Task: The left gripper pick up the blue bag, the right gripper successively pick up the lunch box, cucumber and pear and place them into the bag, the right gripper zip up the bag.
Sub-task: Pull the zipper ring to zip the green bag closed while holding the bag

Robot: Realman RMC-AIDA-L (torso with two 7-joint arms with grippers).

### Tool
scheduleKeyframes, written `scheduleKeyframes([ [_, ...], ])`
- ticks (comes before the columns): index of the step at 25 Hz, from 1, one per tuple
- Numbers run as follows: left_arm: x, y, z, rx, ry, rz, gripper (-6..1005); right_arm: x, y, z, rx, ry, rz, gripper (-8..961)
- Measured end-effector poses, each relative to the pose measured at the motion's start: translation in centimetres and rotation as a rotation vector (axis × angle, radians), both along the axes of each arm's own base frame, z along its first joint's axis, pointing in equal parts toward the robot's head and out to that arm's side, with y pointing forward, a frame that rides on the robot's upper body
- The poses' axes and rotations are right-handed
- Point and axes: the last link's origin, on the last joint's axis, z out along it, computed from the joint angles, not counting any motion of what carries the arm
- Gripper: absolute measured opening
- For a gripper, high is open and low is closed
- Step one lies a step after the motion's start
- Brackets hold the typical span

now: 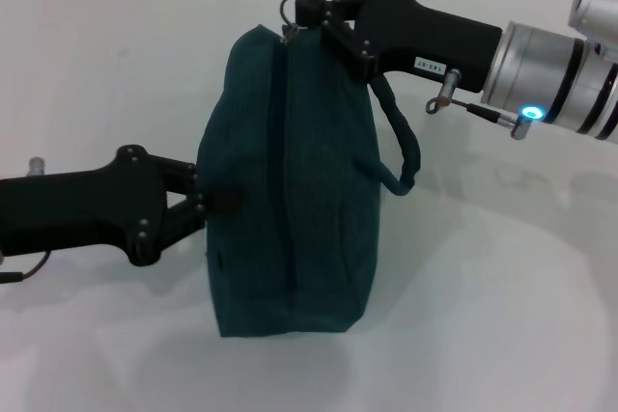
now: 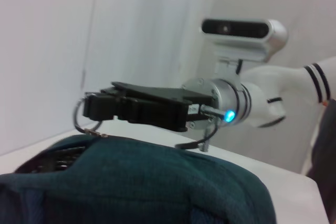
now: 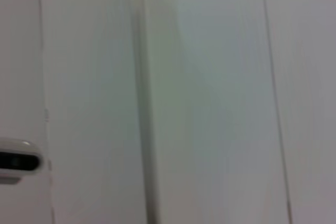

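My right gripper (image 1: 311,14) sits at the far end of the blue bag (image 1: 290,190), and its jaws are pinched together on the metal ring pull (image 1: 291,4) of the zipper — the left wrist view shows the same ring (image 2: 84,121) hanging from the closed tips just above the fabric. The zipper seam (image 1: 282,171) runs from that far end straight toward me along the top of the bag, so the bag's long axis lies near-to-far and the pull is at the far extreme of it. I cannot tell from here whether that is the shut end or the open end of the track; the seam looks drawn together along what I can see, which I read as the zip being at or close to its last stretch.

Any further pull has to follow that line, not cross it — a sideways tug would just drag the bag.

Outward from there, the carry strap (image 1: 401,147) loops off the right side of the bag under my right forearm. My left gripper (image 1: 208,202) comes in from the left, jaws clamped on the left side of the bag at about mid-length, bracing it against the pull. The bag stands bulging on the white desk (image 1: 502,315), roughly centre. No lunch box, cucumber or pear shows on the desk, so I judge they are already inside. The right wrist view shows only wall and part of my left arm's camera at the left edge.
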Motion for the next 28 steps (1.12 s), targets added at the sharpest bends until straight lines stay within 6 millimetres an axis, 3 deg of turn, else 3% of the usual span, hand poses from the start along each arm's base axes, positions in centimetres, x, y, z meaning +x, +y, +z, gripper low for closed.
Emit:
scheduleKeyframes([
  [28,-3.0,0.9,1.3,0.137,-0.100,0.147,68,1.7,0.6,0.7,0.046,0.020,-0.086,6],
])
